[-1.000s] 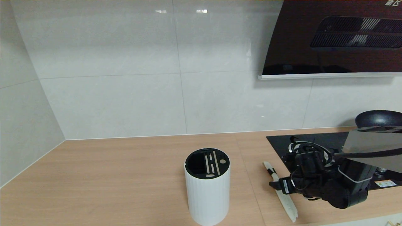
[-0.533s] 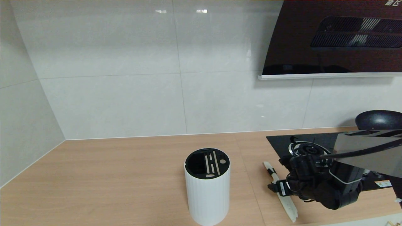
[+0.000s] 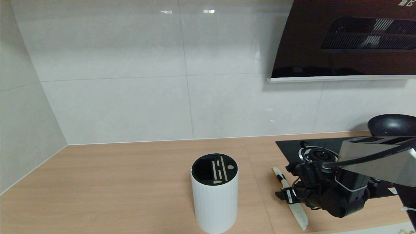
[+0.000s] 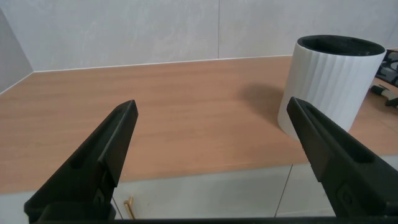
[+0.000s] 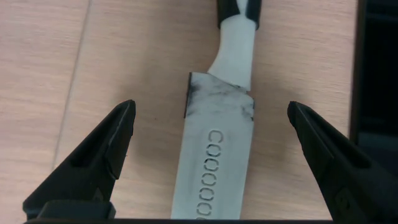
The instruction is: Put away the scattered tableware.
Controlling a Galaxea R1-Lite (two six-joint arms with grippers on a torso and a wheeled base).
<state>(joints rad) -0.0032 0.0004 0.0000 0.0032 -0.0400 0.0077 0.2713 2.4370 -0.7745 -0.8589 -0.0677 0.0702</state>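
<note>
With the right gripper [image 5: 210, 112] hanging released over the knife [image 5: 216, 162] on the table [image 5: 50, 62], pick-up seems in hand; next it should lower, clench, and carry it to the holder [image 3: 214, 195].

Nothing here reads as plain words or numbers. The knife blade [image 5: 214, 162] lies on the counter [image 5: 124, 50] between the spread fingers [image 5: 93, 168] of the right gripper [image 5: 210, 109]. It carries a row of small oval rings along its length (a stamped pattern rather than letters, as far as can be told). In the head view a small white label [image 3: 289, 195] with dark print sits just behind those fingers, too small to make out. A coloured sticker [image 3: 392, 190] stands on the black hob [image 3: 292, 146], well to the right of the fingers, its print illegible. White characters [image 3: 406, 3] on the range hood [image 3: 308, 48], high above the fingers, are cut off.
</note>
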